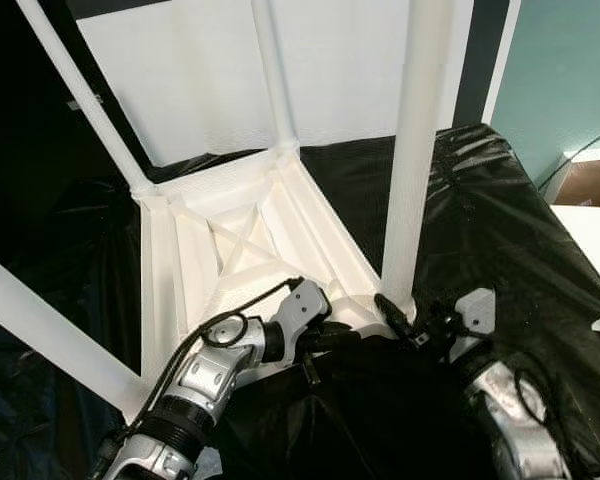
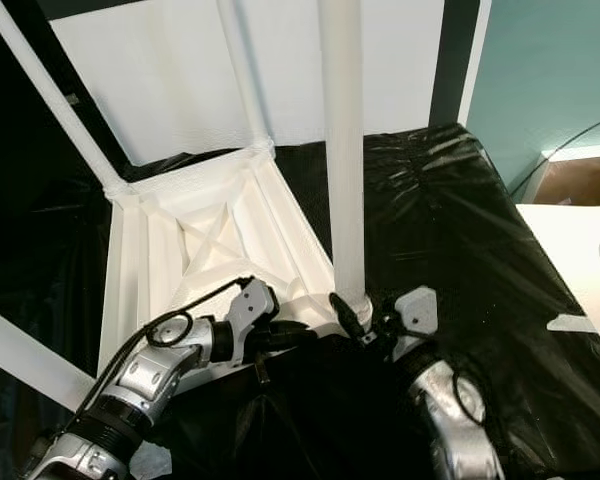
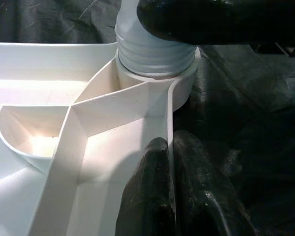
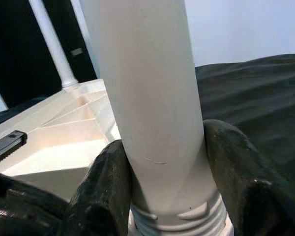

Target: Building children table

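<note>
A white plastic table top [image 1: 240, 240] lies upside down on a black sheet. White legs stand up from its corners: one at the far left [image 1: 80, 95], one at the far corner [image 1: 272, 70], one at the near left [image 1: 50, 335]. The near right leg [image 1: 412, 150] sits with its threaded end [image 3: 155, 54] in the corner socket. My right gripper [image 4: 167, 177] is shut on this leg just above the thread. My left gripper [image 3: 168, 147] is shut on the table top's rim wall [image 3: 169, 113] beside that socket, one finger inside and one outside.
The black plastic sheet [image 1: 500, 220] covers the work surface and drapes down on the right. A white board [image 1: 200, 70] stands behind the table top. At the right are a teal wall [image 1: 570, 70], a cardboard box [image 1: 590, 180] and a white surface [image 1: 595, 235].
</note>
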Robot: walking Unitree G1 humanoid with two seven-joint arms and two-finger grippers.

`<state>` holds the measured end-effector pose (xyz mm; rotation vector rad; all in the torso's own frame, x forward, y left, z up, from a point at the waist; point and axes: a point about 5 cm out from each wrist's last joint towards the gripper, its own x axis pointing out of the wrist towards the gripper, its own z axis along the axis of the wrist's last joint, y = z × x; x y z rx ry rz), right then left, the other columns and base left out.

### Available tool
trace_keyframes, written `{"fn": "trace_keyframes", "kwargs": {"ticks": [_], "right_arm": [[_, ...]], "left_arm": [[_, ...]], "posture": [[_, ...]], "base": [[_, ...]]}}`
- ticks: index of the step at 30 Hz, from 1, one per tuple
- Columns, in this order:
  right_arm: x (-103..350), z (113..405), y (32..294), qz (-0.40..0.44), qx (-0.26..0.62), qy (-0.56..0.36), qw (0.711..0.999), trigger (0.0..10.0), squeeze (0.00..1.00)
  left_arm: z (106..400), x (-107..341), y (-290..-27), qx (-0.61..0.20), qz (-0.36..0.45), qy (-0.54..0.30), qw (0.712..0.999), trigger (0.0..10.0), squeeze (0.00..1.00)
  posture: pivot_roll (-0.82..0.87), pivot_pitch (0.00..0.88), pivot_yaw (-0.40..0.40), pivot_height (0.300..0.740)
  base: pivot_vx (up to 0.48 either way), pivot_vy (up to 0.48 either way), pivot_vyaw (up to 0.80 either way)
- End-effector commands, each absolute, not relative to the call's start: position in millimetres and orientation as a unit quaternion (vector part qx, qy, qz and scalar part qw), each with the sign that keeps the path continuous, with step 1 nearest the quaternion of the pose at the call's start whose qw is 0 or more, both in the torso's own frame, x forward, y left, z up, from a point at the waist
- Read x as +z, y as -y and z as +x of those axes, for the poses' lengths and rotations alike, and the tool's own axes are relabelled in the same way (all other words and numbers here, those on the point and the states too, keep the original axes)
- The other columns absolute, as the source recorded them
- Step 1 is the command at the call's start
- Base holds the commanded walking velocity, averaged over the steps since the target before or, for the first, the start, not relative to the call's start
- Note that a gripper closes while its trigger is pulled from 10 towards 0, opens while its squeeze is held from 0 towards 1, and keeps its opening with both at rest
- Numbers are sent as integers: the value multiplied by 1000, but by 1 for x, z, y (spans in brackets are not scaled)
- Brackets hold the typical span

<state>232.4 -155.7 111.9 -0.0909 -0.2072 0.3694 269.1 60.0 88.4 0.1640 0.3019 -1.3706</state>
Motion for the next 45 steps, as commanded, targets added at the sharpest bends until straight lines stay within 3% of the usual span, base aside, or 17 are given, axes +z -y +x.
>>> {"fn": "trace_keyframes", "kwargs": {"ticks": [1, 4, 6, 10, 11, 13, 14, 15, 16, 22, 23, 28, 38, 39, 40, 41, 45], "right_arm": [[124, 237, 172, -47, 105, 130, 985, 0, 0], [123, 241, 169, -44, 94, 127, 986, 0, 0], [119, 243, 161, -51, 127, 105, 985, 10000, 0], [118, 244, 159, -53, 146, 100, 983, 10000, 0], [119, 247, 160, -48, 166, 95, 980, 10000, 1000], [124, 253, 163, -57, 188, 95, 976, 10000, 1000], [134, 265, 172, -89, 214, 98, 968, 10000, 412], [134, 265, 172, -89, 214, 98, 968, 10000, 412], [140, 272, 178, -108, 233, 98, 961, 10000, 0], [143, 269, 186, -136, 353, 65, 923, 9922, 0], [140, 266, 189, -148, 397, 45, 905, 392, 0], [140, 266, 196, -146, 448, 9, 882, 0, 0], [136, 267, 196, -135, 435, 0, 890, 0, 0], [132, 273, 196, -147, 343, 16, 928, 0, 0], [132, 273, 196, -147, 343, 16, 928, 0, 0], [127, 271, 197, -141, 233, 33, 961, 0, 0], [119, 240, 182, -128, 112, 81, 982, 0, 0]], "left_arm": [[248, 57, -66, -650, 37, -207, 730, 10000, 0], [248, 57, -65, -652, 38, -207, 729, 10000, 0], [249, 58, -64, -653, 39, -205, 728, 10000, 0], [250, 58, -63, -653, 39, -204, 728, 10000, 0], [250, 58, -63, -654, 39, -204, 728, 10000, 0], [250, 58, -63, -654, 39, -204, 728, 10000, 0], [250, 57, -63, -653, 38, -204, 728, 10000, 0], [250, 57, -63, -653, 38, -204, 728, 10000, 0], [250, 57, -62, -653, 37, -204, 728, 10000, 0], [250, 57, -63, -652, 35, -205, 729, 10000, 0], [249, 56, -63, -652, 35, -206, 729, 10000, 0], [249, 56, -64, -650, 36, -206, 730, 10000, 0], [248, 55, -63, -650, 34, -206, 730, 10000, 0], [248, 55, -63, -651, 35, -206, 730, 10000, 0], [248, 55, -63, -651, 35, -206, 730, 10000, 0], [249, 56, -63, -650, 36, -204, 731, 10000, 0], [249, 57, -64, -649, 36, -201, 733, 10000, 0]], "posture": [[-61, 0, 109, 740], [-66, 0, 111, 740], [-69, 0, 110, 740], [-72, 0, 110, 740], [-74, 0, 110, 740], [-75, 0, 109, 740], [-77, 0, 107, 740], [-77, 0, 107, 740], [-76, 0, 105, 740], [-74, 0, 105, 740], [-72, 0, 104, 740], [-68, 0, 101, 740], [-70, 0, 97, 740], [-69, 0, 93, 740], [-69, 0, 93, 740], [-64, 0, 87, 740], [-59, 0, 88, 740]], "base": [[0, 0, 0], [0, 0, 0], [0, 0, 0], [0, 0, 0], [0, 0, 0], [0, 0, 0], [0, 0, 0], [0, 0, 0], [0, 0, 0], [0, 0, 0], [0, 0, 0], [0, 0, 0], [0, 0, 0], [0, 0, 0], [0, 0, 0], [0, 0, 0], [0, 0, 0]]}}
